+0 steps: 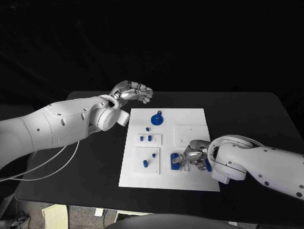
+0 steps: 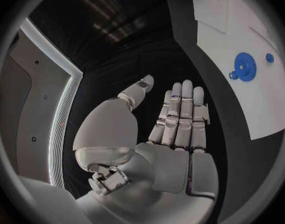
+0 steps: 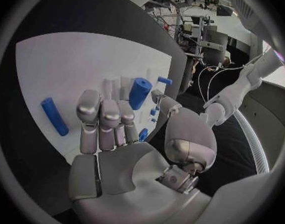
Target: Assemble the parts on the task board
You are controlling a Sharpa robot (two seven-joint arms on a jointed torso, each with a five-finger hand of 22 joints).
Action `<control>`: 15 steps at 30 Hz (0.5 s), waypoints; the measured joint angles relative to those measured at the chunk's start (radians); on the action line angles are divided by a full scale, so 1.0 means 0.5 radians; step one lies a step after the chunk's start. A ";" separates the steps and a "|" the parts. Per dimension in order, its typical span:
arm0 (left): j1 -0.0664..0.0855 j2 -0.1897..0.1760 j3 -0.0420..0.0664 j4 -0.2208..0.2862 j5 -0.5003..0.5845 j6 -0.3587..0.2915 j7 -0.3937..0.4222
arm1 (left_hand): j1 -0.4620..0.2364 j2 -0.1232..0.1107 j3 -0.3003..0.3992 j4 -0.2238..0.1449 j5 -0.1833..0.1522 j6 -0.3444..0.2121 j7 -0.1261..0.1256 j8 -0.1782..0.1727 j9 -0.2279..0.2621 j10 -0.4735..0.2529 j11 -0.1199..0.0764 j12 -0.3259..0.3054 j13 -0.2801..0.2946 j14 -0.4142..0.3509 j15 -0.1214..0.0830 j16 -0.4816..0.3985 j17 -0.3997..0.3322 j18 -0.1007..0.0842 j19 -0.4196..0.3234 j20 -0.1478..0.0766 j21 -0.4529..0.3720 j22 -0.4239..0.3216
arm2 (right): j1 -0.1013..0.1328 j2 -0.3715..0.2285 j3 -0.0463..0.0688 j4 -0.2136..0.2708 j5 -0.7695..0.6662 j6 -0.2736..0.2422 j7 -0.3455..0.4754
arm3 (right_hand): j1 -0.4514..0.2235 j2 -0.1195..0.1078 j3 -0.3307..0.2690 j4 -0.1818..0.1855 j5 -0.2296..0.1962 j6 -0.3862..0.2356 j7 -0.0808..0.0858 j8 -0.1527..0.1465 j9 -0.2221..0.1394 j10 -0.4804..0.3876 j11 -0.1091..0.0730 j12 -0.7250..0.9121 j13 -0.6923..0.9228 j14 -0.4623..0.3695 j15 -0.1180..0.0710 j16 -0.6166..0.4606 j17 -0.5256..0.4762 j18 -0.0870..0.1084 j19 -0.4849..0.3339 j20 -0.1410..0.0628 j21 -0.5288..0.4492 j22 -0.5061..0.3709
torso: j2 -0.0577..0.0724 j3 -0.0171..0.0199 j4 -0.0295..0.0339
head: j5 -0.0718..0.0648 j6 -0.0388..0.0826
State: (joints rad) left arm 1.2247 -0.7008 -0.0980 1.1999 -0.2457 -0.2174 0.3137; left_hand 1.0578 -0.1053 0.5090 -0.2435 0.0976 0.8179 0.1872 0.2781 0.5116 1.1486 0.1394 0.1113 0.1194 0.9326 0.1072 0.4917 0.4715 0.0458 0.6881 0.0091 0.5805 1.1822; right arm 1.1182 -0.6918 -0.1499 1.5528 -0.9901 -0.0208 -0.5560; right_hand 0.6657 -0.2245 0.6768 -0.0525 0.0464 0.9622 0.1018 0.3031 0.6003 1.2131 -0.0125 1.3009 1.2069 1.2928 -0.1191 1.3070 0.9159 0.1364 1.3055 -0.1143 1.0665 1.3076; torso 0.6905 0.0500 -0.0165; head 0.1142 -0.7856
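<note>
Lying beside the right robot hand (image 3: pixel 111 134): blue cylinder (image 3: pixel 139 92).

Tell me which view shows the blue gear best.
The left wrist view: the blue gear lies unobstructed on the task board, teeth visible, beyond the empty left hand. The head view shows it smaller. In the right wrist view I cannot make it out.

My right hand (image 1: pixel 195 157) crowds the board's (image 1: pixel 193 119) near corner among standing parts (image 1: pixel 173 161); its far right holds a flat white plate.
</note>
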 measured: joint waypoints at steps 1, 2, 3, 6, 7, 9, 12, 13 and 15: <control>0.000 0.000 0.000 0.000 0.000 0.000 0.000 | 0.000 0.000 0.000 0.000 0.000 0.000 0.000 0.000 0.000 0.000 0.000 0.000 0.000 0.000 0.000 0.000 0.000 0.000 0.000 0.000 0.000 0.000 | 0.000 0.000 0.000 0.001 0.000 0.000 0.000 | 0.005 -0.008 -0.005 0.001 0.000 -0.005 0.001 -0.001 0.000 -0.004 0.004 0.000 0.000 0.000 0.000 0.000 0.000 0.000 0.000 0.000 0.000 0.000 | 0.000 0.0004 0.000 | 0.001 0.000; 0.000 0.000 0.000 0.000 0.000 0.000 0.000 | 0.000 0.000 0.000 0.000 0.000 0.000 0.000 0.000 0.000 0.000 0.000 0.000 0.000 0.000 0.000 0.000 0.000 0.000 0.000 0.000 0.000 0.000 | 0.000 -0.001 0.000 0.001 0.000 -0.001 0.001 | 0.000 -0.017 -0.019 0.003 0.000 -0.008 0.004 -0.005 0.000 -0.007 0.007 -0.002 0.000 0.000 0.000 0.000 0.001 0.000 0.000 0.000 0.000 0.000 | 0.000 0.0004 0.000 | 0.001 -0.001; 0.000 0.000 0.000 0.000 0.000 0.000 0.000 | 0.000 0.000 0.000 0.000 0.000 0.000 0.000 0.000 0.000 0.000 0.000 0.000 0.000 0.000 0.000 0.000 0.000 0.000 0.000 0.000 0.000 0.000 | 0.000 -0.003 0.000 0.003 -0.001 -0.001 0.002 | -0.004 -0.021 -0.031 0.003 0.000 -0.009 0.004 -0.011 0.000 -0.007 0.007 -0.008 0.000 0.000 0.000 0.000 0.002 0.000 0.000 0.000 0.000 0.000 | 0.000 0.0004 0.000 | 0.002 -0.001; 0.000 0.000 0.000 0.000 0.000 0.000 0.000 | 0.000 0.000 0.000 0.000 0.000 0.000 0.000 0.000 0.000 0.000 0.000 0.000 0.000 0.000 0.000 0.000 0.001 0.000 0.000 0.000 0.000 0.000 | 0.000 -0.007 -0.001 0.008 -0.002 -0.003 0.005 | -0.006 -0.023 -0.053 -0.001 0.000 -0.013 0.006 -0.018 0.004 -0.007 0.007 -0.008 0.000 0.000 0.000 0.000 0.005 0.000 -0.010 -0.003 0.000 0.000 | 0.000 0.0013 -0.001 | 0.002 -0.002; 0.000 0.000 0.000 0.000 0.000 0.000 0.000 | 0.000 0.000 0.000 0.000 0.000 0.000 0.000 0.000 0.000 0.000 0.000 0.000 0.000 0.000 0.000 0.000 0.002 0.000 0.000 0.000 0.000 0.000 | -0.001 -0.011 -0.001 0.012 -0.003 -0.004 0.007 | -0.006 -0.023 -0.062 -0.003 0.000 -0.016 0.004 -0.025 0.005 -0.007 0.007 -0.008 0.000 -0.001 0.000 0.000 0.006 0.000 -0.012 -0.005 0.000 0.000 | 0.000 0.0015 -0.001 | 0.002 -0.002; 0.000 0.000 0.000 0.000 0.000 0.000 0.000 | 0.000 0.000 0.000 0.000 0.000 0.000 0.000 0.000 0.000 0.000 0.000 0.000 0.000 0.000 0.000 0.000 0.002 0.000 0.000 0.000 0.000 0.000 | -0.001 -0.017 -0.001 0.016 -0.006 -0.007 0.010 | -0.006 -0.023 -0.070 -0.011 0.000 -0.019 0.007 -0.028 0.007 -0.007 0.007 -0.008 0.000 -0.001 0.000 0.000 0.006 0.000 -0.015 -0.007 0.000 0.000 | 0.000 0.0015 -0.001 | 0.003 -0.003; 0.000 -0.001 0.000 0.000 0.000 0.000 0.000 | 0.000 0.000 0.000 0.000 0.000 0.000 0.000 0.000 0.000 0.000 0.000 0.000 0.000 0.000 0.000 0.000 0.002 0.000 0.000 0.000 0.000 0.000 | -0.002 -0.030 -0.001 0.027 -0.012 -0.010 0.022 | -0.006 -0.023 -0.082 -0.015 0.000 -0.025 0.006 -0.031 0.008 -0.007 0.007 -0.008 0.001 -0.003 0.003 0.000 0.008 0.000 -0.017 -0.005 0.000 0.000 | 0.000 0.0015 -0.001 | 0.003 -0.004; 0.000 -0.001 0.000 0.000 0.000 0.000 0.000 | 0.000 0.000 0.000 0.000 0.000 0.000 0.000 0.000 0.000 0.000 0.000 0.000 0.000 0.000 0.000 0.000 0.002 0.000 0.000 0.000 0.000 0.000 | -0.002 -0.038 -0.001 0.033 -0.015 -0.011 0.030 | -0.005 -0.024 -0.090 -0.020 0.000 -0.025 0.006 -0.032 0.008 -0.007 0.007 -0.008 0.001 -0.003 0.003 -0.006 0.009 0.000 -0.015 -0.007 0.000 0.000 | 0.000 0.0015 -0.001 | 0.003 -0.004; 0.000 -0.001 0.000 0.000 0.000 0.000 0.000 | 0.000 0.000 0.000 0.000 0.000 0.000 0.000 0.000 0.000 0.000 0.000 0.000 0.000 0.000 0.000 -0.008 0.002 0.000 0.000 0.000 0.000 0.000 | -0.003 -0.052 -0.001 0.045 -0.022 -0.010 0.044 | 0.021 -0.050 -0.107 -0.044 0.000 -0.025 0.006 -0.027 0.009 -0.007 0.007 -0.008 0.003 -0.004 0.003 -0.008 0.011 0.000 -0.010 -0.012 0.000 0.000 | 0.000 0.0013 0.000 | 0.003 -0.004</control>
State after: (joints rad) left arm 1.2248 -0.7014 -0.0980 1.2001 -0.2456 -0.2174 0.3137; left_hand 1.0578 -0.1053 0.5091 -0.2435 0.0976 0.8180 0.1871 0.2781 0.5117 1.1486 0.1394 0.1113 0.1194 0.9326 0.1072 0.4878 0.4724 0.0457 0.6881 0.0091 0.5805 1.1820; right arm 1.1169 -0.7178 -0.1506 1.5753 -1.0011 -0.0258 -0.5339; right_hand 0.6765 -0.2497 0.6235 -0.0748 0.0465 0.9494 0.1050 0.2894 0.6049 1.2094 -0.0089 1.2971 1.2085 1.2910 -0.1177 1.3030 0.9215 0.1366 1.3006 -0.1203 1.0664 1.3075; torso 0.6906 0.0507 -0.0167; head 0.1157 -0.7876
